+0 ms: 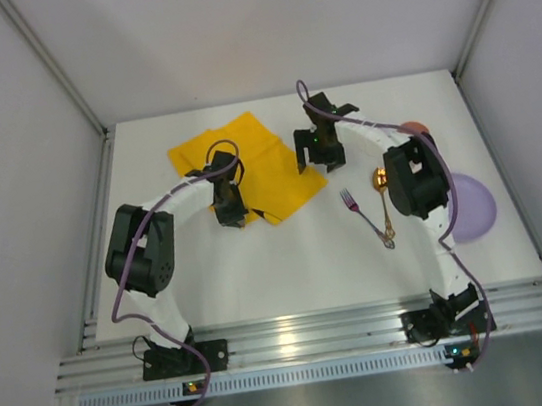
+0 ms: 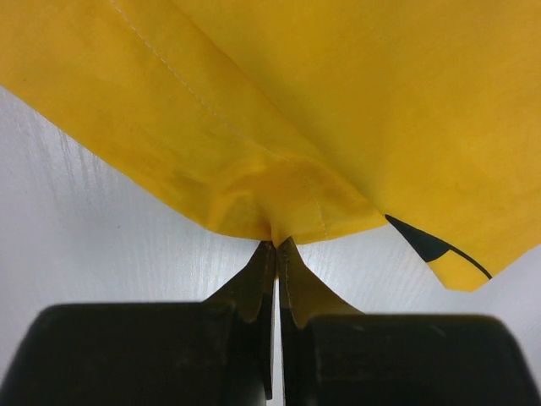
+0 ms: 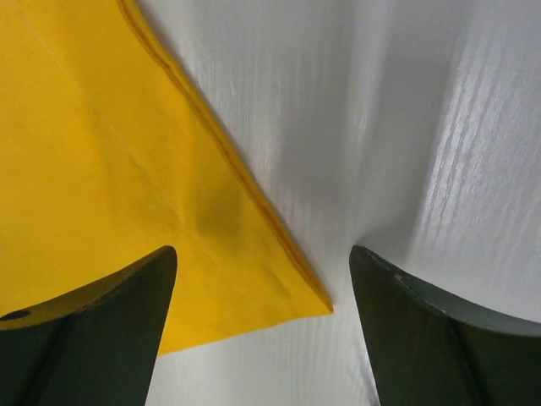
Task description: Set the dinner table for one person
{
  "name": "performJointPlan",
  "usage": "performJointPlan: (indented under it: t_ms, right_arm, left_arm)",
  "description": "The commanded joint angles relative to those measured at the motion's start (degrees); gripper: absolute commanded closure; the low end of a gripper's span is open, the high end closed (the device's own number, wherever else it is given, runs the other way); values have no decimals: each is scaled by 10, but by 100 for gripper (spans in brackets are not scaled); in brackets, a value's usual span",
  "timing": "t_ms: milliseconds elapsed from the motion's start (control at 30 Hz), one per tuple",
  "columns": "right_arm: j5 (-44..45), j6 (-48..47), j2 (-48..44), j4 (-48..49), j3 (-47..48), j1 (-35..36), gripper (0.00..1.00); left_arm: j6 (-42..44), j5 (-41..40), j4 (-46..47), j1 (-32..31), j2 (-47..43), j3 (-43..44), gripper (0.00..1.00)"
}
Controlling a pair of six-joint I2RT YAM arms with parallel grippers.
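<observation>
Dinner table (image 1: 292, 281) — white matte top filling the workspace ahead of both bases, ribbed rail at the near edge. It's rigid, fixed and flat: nothing to grip, just the surface to lay onto. It looks smooth enough for fabric to drag across.

Yellow cloth (image 1: 245, 161) lies on the far half, left of centre, skewed. Thin, limp and light — take it at the hem or corners, at two points, or it will likely bunch.

Left gripper (image 2: 276, 248) is pinched tight on the near hem, fabric puckered at the tips. Right gripper (image 3: 262, 279) is spread wide, straddling the cloth's corner, gripping nothing.

Fork (image 1: 357, 213), gold spoon (image 1: 383, 205) and purple plate (image 1: 476, 209) sit to the right, apart from the cloth.
</observation>
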Motion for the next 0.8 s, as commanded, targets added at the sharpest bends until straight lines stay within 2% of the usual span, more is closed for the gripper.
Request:
performJointPlan:
  t_ms: [0, 67, 100, 167, 200, 267, 300, 367, 400, 667, 767]
  right_arm:
    - [8, -5, 3, -9, -12, 1, 17]
    - [-3, -4, -2, -4, -21, 7, 25]
    - [-6, -3, -3, -2, -32, 9, 35]
    - [-17, -2, -13, 3, -45, 22, 41]
    - [-19, -3, -16, 5, -62, 27, 49]
    - [-23, -3, -26, 13, -77, 38, 57]
    - [-26, -3, -29, 15, -89, 41, 69]
    - [-27, -5, -30, 15, -93, 43, 84]
    - [-24, -6, -30, 15, -88, 41, 100]
    - [-26, 9, -33, -3, -15, 4, 100]
    - [-37, 30, -45, -4, 21, -31, 100]
  left_arm:
    - [6, -11, -1, 2, 33, -10, 100]
    - [6, -12, 0, 3, 34, -10, 100]
    - [5, -11, 1, 4, 35, -10, 100]
    - [3, -9, 3, 6, 35, -12, 100]
    - [3, -9, 5, 8, 35, -13, 100]
    - [3, -9, 7, 11, 36, -13, 100]
    - [3, -7, 8, 14, 36, -12, 100]
    - [4, -5, 8, 20, 36, -11, 100]
    - [5, -4, 8, 27, 35, -10, 100]
    - [32, -47, -51, 86, 21, 43, 100]
    - [39, -60, -67, 116, 2, 59, 100]
